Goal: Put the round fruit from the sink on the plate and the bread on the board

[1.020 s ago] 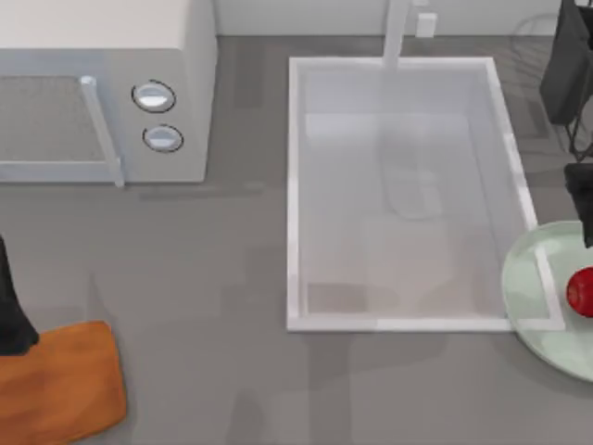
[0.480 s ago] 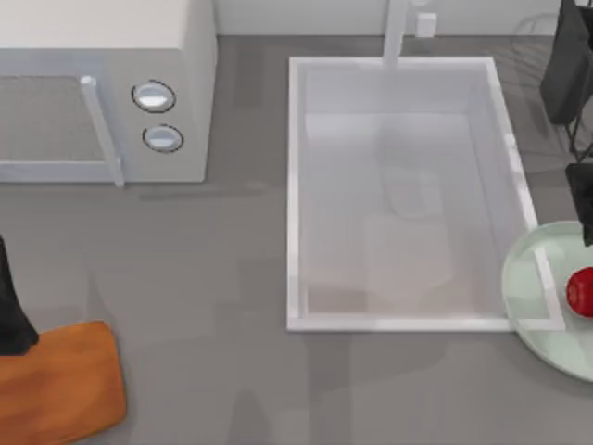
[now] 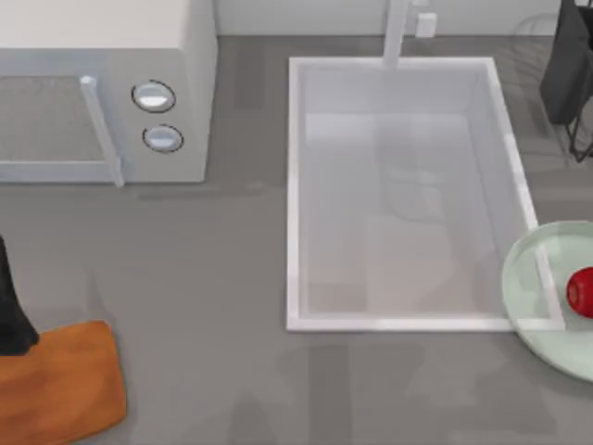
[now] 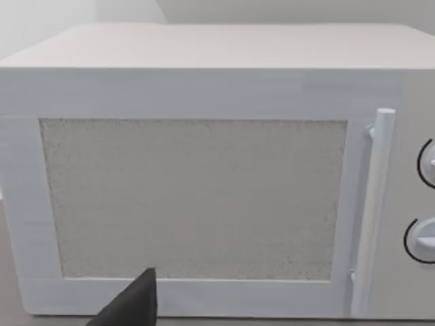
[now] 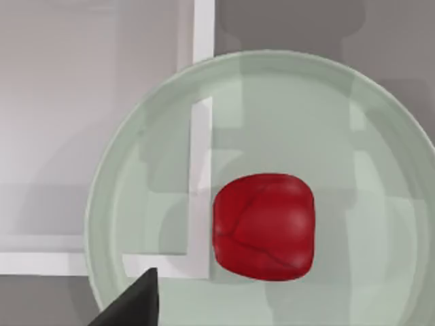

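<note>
Small glossy red, slightly squat round fruit (image 3: 581, 291): rests on the large round pale mint-green plate (image 3: 542, 334), at the top view's right edge, apart from the plate's rim. Plate: sits at the table's right side and overlaps the near right corner of the large rectangular white sink (image 3: 295, 195); lets the sink's white rim corner show through its surface, just beside the fruit, as seen in the right wrist view, fruit (image 5: 264, 226), plate (image 5: 326, 102). White faucet (image 3: 398, 32): stands at the sink's far edge. Flat orange-brown wooden board with rounded corners (image 3: 60, 385): lies at the table's near left corner, well apart from the sink. White microwave with two round knobs (image 3: 111, 93): occupies the far left of the table; faces the left wrist camera with its speckled door panel and upright handle (image 4: 370, 204). Left arm (image 3: 11, 311): stands at the top view's left edge, at the board's far edge. Left gripper (image 4: 134, 305): points toward the microwave door; grip state cannot be told. Right arm (image 3: 567, 74): out of the top view. Right gripper (image 5: 136, 302): hangs above the plate and the fruit, clear of both; grip state cannot be told.
</note>
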Available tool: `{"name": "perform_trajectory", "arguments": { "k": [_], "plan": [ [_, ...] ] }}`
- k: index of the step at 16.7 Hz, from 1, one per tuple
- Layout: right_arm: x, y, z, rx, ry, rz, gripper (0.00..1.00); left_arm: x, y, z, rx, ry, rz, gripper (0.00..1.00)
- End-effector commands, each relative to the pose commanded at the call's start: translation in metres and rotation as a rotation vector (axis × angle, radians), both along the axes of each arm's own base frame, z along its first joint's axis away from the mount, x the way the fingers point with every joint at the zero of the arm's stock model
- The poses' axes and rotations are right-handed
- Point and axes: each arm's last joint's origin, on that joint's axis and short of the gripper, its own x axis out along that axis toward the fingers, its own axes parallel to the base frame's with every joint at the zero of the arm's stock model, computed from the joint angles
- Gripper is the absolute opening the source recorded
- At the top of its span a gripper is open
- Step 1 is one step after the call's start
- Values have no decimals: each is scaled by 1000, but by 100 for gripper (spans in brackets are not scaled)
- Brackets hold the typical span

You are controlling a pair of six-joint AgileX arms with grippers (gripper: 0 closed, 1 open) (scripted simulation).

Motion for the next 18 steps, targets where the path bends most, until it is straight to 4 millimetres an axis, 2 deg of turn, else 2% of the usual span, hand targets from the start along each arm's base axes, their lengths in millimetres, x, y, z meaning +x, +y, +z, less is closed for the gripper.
{"name": "perform_trajectory", "arguments": {
  "k": [3, 7, 10, 13, 18],
  "plan": [
    [-47, -6, -9, 4, -291, -3, 100, 0, 0, 0, 0, 0, 0, 100],
    [-90, -11, -44, -4, -654, -10, 100, 0, 0, 0, 0, 0, 0, 100],
    [-101, -13, -74, -16, -850, -16, 100, 0, 0, 0, 0, 0, 0, 100],
    [-103, -14, -93, -26, -964, -20, 100, 0, 0, 0, 0, 0, 0, 100],
    [-103, -14, -97, -29, -989, -21, 100, 0, 0, 0, 0, 0, 0, 100]
  ]
}}
